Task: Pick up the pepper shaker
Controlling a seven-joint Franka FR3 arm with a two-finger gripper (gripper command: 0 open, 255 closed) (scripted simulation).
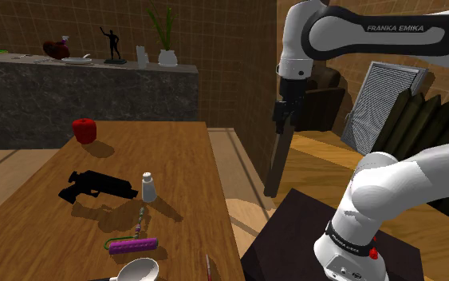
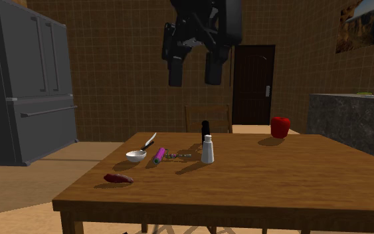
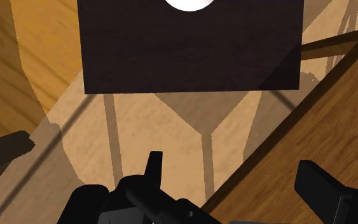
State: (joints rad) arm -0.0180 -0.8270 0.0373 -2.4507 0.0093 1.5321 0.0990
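Note:
The pepper shaker [image 1: 147, 187] is a small pale bottle with a grey cap, standing upright near the middle of the wooden table [image 1: 183, 160]. The second exterior view has the shaker [image 2: 207, 149] in front of a black object. My black gripper [image 1: 272, 188] hangs off the table's edge, over the floor beside the stand, well to the shoulder view's right of the shaker. In the second exterior view the gripper [image 2: 194, 78] is high above the table with its fingers apart and nothing between them. The wrist view has the gripper [image 3: 238, 181] over the floor, beside the table's edge.
On the table lie a red bell pepper [image 1: 84, 130], a black tool [image 1: 95, 185], a purple cylinder [image 1: 132, 245], a white cup [image 2: 137, 155] and a reddish tuber [image 2: 118, 178]. A chair [image 2: 207, 114] stands behind the table. The dark stand [image 3: 190, 51] lies below the gripper.

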